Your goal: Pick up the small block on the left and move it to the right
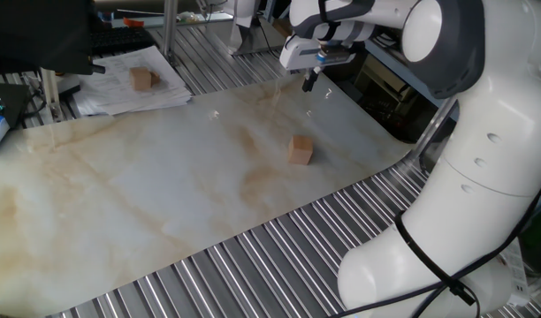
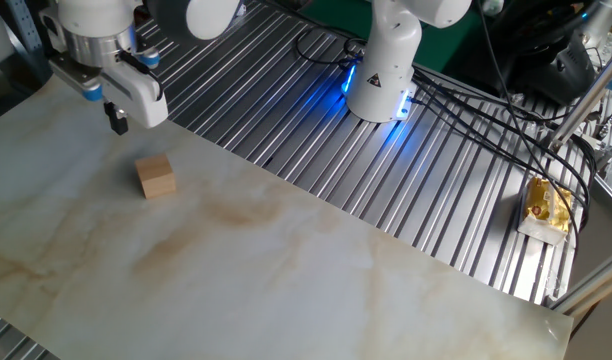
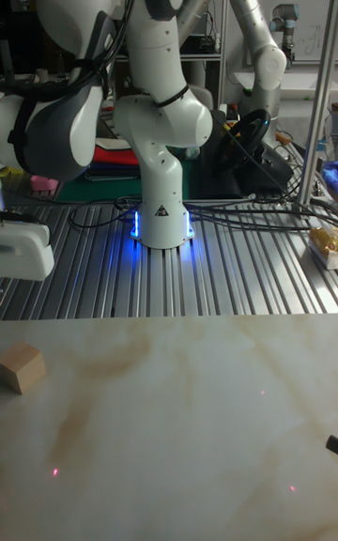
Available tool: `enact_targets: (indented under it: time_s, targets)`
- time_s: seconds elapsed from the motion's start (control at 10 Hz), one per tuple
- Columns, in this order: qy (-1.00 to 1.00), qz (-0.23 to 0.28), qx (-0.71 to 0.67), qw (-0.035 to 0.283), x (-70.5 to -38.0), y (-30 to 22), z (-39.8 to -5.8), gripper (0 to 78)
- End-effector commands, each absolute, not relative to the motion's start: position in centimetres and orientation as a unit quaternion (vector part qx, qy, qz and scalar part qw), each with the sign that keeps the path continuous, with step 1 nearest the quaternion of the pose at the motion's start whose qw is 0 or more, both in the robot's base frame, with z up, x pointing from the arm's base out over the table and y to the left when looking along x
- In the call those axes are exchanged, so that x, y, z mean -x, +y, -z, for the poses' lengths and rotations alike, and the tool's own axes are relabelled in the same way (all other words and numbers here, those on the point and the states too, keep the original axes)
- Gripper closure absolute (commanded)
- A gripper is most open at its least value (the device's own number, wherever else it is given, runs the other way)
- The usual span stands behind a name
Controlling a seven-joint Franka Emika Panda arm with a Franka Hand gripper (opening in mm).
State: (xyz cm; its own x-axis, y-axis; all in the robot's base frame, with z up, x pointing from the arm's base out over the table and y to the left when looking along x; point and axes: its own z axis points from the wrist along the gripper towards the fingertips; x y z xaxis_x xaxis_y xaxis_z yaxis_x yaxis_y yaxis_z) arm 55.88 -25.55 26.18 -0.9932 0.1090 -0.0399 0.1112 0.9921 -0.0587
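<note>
— Gripper (image 1: 311,86) status? Count the blocks first.

— I see two: the small block (image 1: 300,149) on the marble sheet (image 1: 164,194), and a darker cube (image 1: 143,79) on papers (image 1: 120,93) at the far edge. One arm (image 1: 465,159), reaching over the sheet, fingers pointing down, above the surface.

— Fingers?

— They're shut. They carry nothing. Block lies at about 6 o'clock of the gripper, apart.
</note>
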Motion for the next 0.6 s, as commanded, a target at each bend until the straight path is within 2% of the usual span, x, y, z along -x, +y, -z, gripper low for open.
enact_targets:
  time_s: [0.1, 0.6]
  targets:
    - [0.997, 0.031, -0.061, 0.019, -55.92, -25.61, -26.33, 77.6]
    - [0.997, 0.04, -0.069, 0.02, -55.9, -25.58, -26.27, 77.6]
